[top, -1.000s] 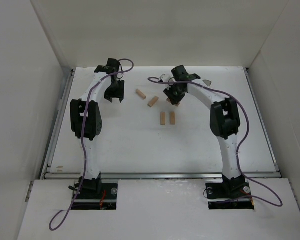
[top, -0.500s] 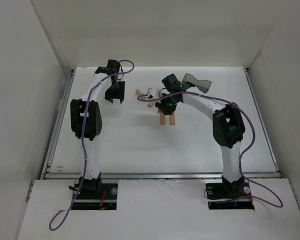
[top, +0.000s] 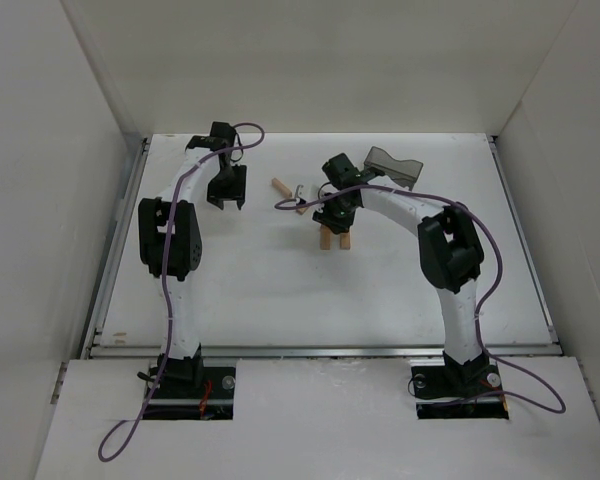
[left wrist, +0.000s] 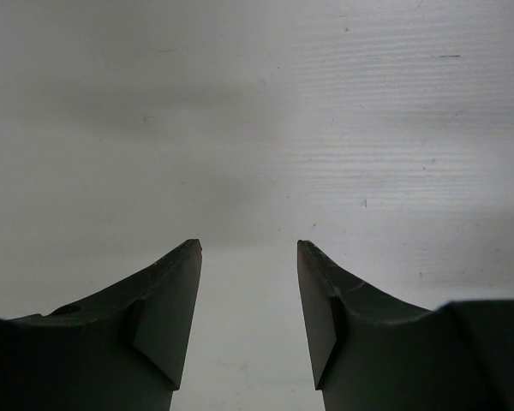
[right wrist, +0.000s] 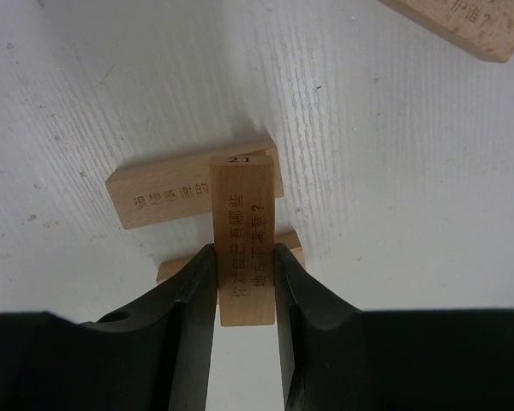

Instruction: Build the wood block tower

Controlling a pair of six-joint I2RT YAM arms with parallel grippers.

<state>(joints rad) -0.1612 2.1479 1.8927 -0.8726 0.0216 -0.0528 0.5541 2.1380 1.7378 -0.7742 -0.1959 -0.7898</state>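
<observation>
My right gripper (top: 332,216) (right wrist: 244,253) is shut on a tan wood block (right wrist: 244,205). It holds the block crosswise over two wood blocks lying side by side on the table (top: 325,240) (top: 346,240), the start of the tower. In the right wrist view the far base block (right wrist: 167,197) shows well, and the near one (right wrist: 173,272) is mostly hidden by the fingers. I cannot tell whether the held block touches them. A loose block (top: 279,186) lies to the left; another (right wrist: 463,21) shows at the frame's top right. My left gripper (top: 226,192) (left wrist: 248,248) is open and empty over bare table.
A dark translucent grey bin (top: 393,165) lies at the back, just right of my right arm. White walls enclose the table (top: 280,290) on three sides. A purple cable loops over each arm.
My right gripper has carried its block left and toward the front, from just behind the two side-by-side blocks to over them. The grey bin has come more fully into view. The left arm barely moved.
</observation>
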